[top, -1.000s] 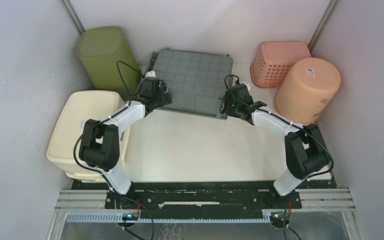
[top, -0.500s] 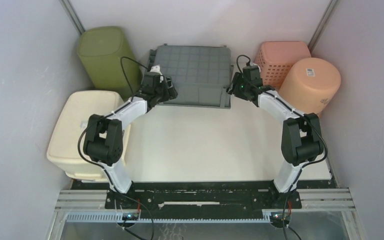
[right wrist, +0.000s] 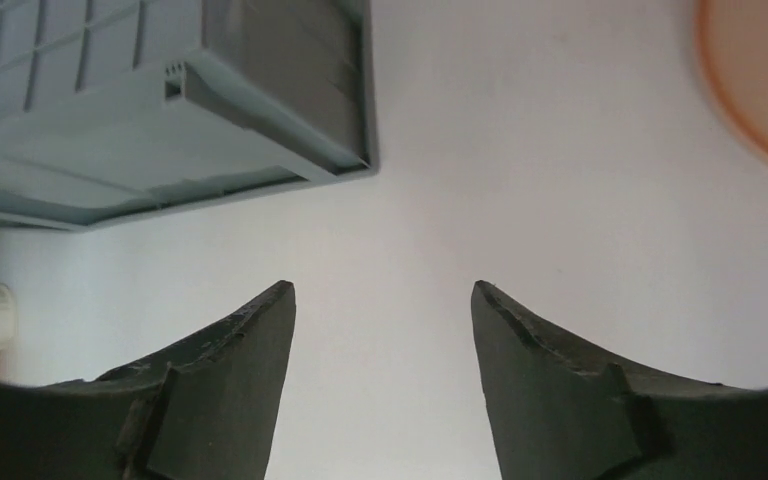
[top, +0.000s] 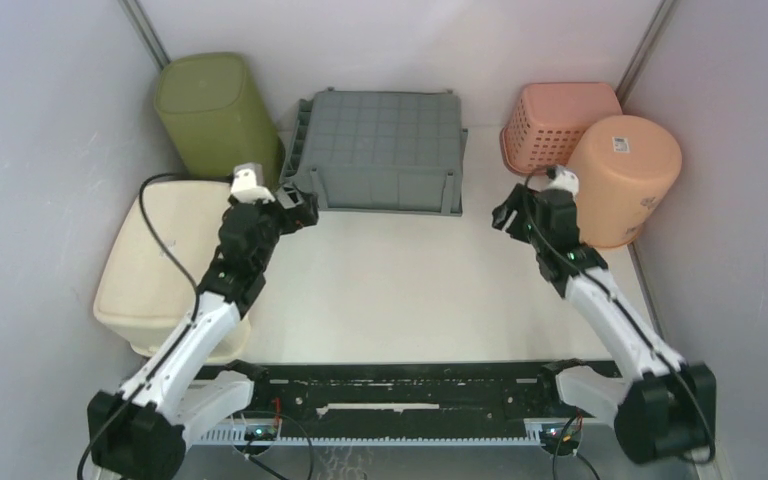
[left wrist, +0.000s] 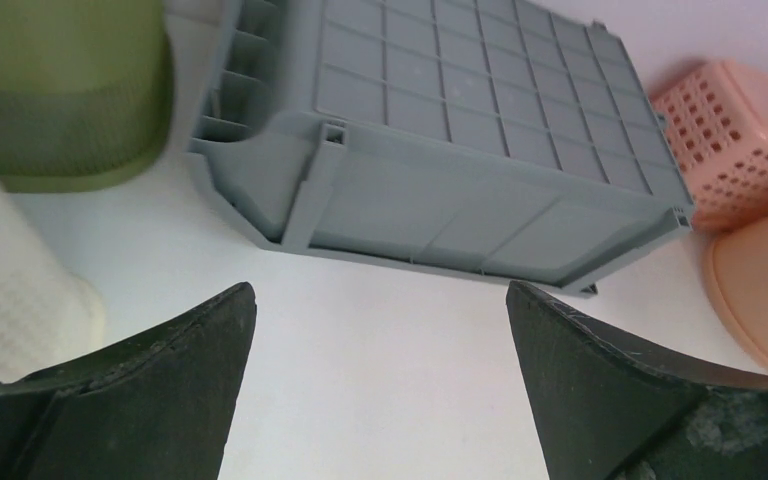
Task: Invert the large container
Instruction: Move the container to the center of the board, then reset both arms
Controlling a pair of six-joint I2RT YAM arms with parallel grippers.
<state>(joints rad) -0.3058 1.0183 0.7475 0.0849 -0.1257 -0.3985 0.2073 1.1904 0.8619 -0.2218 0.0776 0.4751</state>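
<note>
The large container (top: 380,150) is a grey crate standing at the back middle of the table, its gridded underside facing up and its rim down on the table. It also shows in the left wrist view as the container (left wrist: 480,150) and in the right wrist view as the container (right wrist: 110,110). My left gripper (top: 300,205) hovers near its front left corner, apart from it, open and empty (left wrist: 380,290). My right gripper (top: 505,215) hangs off the front right corner, also open with nothing between its fingers (right wrist: 381,285).
A green bin (top: 210,110) stands at the back left, with a cream tub (top: 160,260) in front of it. A pink basket (top: 560,120) and an orange bucket (top: 620,175) sit at the back right. Walls close in on three sides.
Both grippers have let go of the container's near edge and moved up and apart. The container has dropped flat with its underside up. The left jaws have spread wider.
</note>
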